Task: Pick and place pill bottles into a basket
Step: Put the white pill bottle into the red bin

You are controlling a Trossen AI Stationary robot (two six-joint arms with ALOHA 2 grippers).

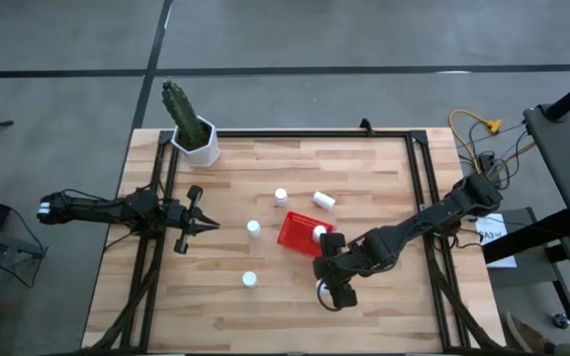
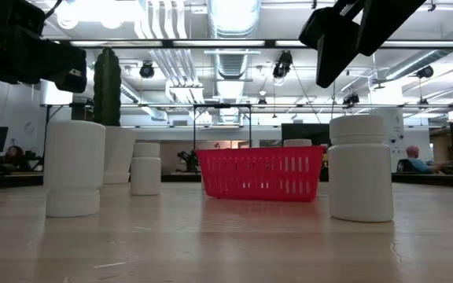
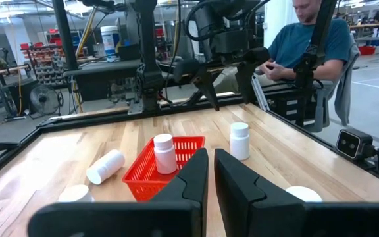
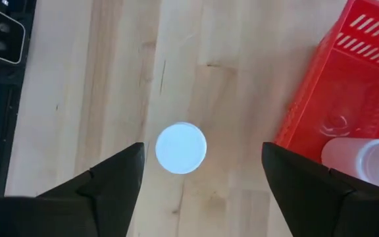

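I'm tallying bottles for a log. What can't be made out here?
High view: the pill bottle under the open right gripper is mostly hidden by that gripper.
Low view: the near wall of the red basket hides its inside; only a cap shows above the rim.
Right wrist view: the bottle in the basket is cut off by the picture's edge.
The left gripper waits at left.

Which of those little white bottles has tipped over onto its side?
The small white plastic pill bottle lying on the wood beyond the red mesh plastic basket, toward the cactus end. The others stand upright, one of them inside the basket.
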